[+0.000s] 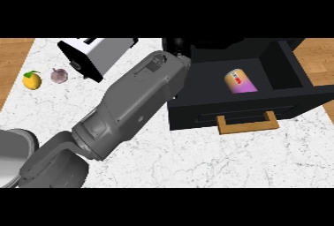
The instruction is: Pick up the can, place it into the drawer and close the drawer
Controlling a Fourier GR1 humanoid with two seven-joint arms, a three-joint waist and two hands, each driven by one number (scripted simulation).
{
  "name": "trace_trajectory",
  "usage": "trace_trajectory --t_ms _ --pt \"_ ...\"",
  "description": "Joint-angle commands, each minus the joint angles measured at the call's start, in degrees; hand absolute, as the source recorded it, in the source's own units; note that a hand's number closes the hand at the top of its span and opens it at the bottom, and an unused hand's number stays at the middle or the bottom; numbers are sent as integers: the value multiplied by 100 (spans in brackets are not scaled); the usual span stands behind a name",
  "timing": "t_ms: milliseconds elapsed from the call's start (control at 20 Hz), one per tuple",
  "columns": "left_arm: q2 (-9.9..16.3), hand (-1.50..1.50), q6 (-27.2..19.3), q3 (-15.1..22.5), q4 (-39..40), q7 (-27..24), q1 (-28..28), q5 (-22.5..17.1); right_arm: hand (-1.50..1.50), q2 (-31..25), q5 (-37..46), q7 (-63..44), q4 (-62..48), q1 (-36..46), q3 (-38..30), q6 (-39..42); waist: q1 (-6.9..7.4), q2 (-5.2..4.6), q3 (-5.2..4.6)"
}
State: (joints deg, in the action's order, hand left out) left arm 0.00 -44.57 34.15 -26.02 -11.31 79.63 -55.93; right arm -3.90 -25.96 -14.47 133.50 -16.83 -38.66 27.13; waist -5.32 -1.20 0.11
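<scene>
Can (pixel 241 81) already lies on its side inside the open black drawer (pixel 287 66) at the right. Far left on the desk (pixel 215 154) sit a lemon (pixel 31 80), a garlic bulb (pixel 59 75) and a toaster (pixel 91 55). The left forearm (pixel 134 103) reaches toward the drawer's far-left corner; whether its hand (pixel 176 44) is apart or curled I cannot tell. Closing calls for a square push on the wooden handle (pixel 248 122), arm clear.

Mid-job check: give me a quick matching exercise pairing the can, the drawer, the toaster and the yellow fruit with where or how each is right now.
Things:
1. can
2. drawer
3. toaster
4. yellow fruit

States:
A. near the counter's left edge, beside a purplish item
B. pulled open
C. lying inside the drawer
D. at the counter's back, left of the drawer

Pairs: 1-C, 2-B, 3-D, 4-A
</scene>
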Motion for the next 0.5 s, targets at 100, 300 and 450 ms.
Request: trace_trajectory --t_ms 100,300,450 --pt "0 -150 -275 121 -393 -321 -46 -296 -150 -250 1080 480 297 417 242 291 69 2 0" --pt "0 -150 113 -14 -247 -709 -92 -267 -150 -142 1920 730 465 787 561 160 301 3 -8" --pt "0 -150 -228 29 -232 -469 304 -372 -150 22 2625 884 763 738 969 255 252 24 -4"
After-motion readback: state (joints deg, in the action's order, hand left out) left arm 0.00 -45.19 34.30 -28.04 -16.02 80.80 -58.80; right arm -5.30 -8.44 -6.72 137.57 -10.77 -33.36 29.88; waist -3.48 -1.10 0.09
